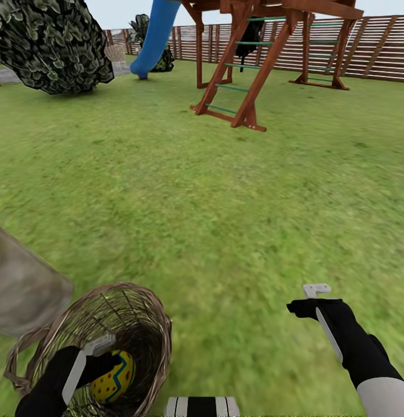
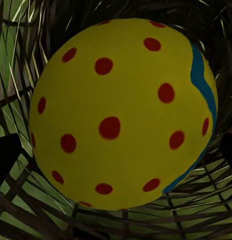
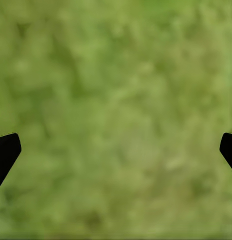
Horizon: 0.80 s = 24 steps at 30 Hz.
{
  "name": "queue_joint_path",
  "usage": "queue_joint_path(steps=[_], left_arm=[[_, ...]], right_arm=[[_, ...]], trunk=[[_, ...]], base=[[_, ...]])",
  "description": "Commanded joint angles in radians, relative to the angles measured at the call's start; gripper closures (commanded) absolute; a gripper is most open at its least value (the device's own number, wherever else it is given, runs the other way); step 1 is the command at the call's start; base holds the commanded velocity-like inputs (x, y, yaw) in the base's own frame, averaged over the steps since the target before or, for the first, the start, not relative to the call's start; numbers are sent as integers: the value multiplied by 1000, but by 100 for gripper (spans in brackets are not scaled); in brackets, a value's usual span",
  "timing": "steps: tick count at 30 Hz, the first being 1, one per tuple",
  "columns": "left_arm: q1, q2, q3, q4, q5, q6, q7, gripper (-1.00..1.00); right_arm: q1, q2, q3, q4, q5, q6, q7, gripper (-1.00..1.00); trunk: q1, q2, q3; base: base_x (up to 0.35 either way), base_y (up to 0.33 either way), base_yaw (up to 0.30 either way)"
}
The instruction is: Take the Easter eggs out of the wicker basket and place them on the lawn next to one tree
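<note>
Open grass to the right and ahead; tight quarters inside the basket.

The left gripper [image 1: 106, 359] sits inside the wicker basket [image 1: 149, 324], its woven wall close around it and an Easter egg [image 2: 120, 115] close before its spread fingertips; a grey-brown tree trunk [image 1: 22, 286] stands just beside the basket's left. The right gripper [image 1: 309, 298] hangs over bare lawn [image 1: 236, 220], fingertips spread wide. The wooden play tower [image 1: 248, 63] and blue slide [image 1: 155, 35] stand far ahead.

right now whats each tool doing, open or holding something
Left tool: open, fingertips either side of an Easter egg in the wicker basket, not clamped.
Right tool: open, nothing held, over the lawn.
</note>
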Motion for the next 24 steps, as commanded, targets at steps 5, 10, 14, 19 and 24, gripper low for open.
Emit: queue_joint_path(steps=[5, 10, 14, 19, 24], left_arm=[[0, 0, -2, -3, 4, 4, 0, -100], [0, 0, 0, -3, 4, 4, 0, -100], [0, 0, 2, -2, 4, 4, 0, -100], [0, 0, -1, -2, 4, 3, -2, 100], [0, 0, 4, -2, 4, 3, -2, 100]], right_arm=[[0, 0, -2, -1, 4, 3, 7, -100], [0, 2, -1, -1, 4, 3, 7, -100], [0, 0, -2, -1, 4, 3, 7, -100], [0, 1, -1, -1, 4, 3, 7, -100], [0, 4, -1, -1, 4, 3, 7, -100]], trunk=[[2, -2, -20], [4, -3, -40], [5, -3, -43], [5, -3, -43], [5, -3, -43]], base=[[0, 0, 0], [0, 0, 0], [0, 0, 0], [0, 0, 0], [0, 0, 0]])
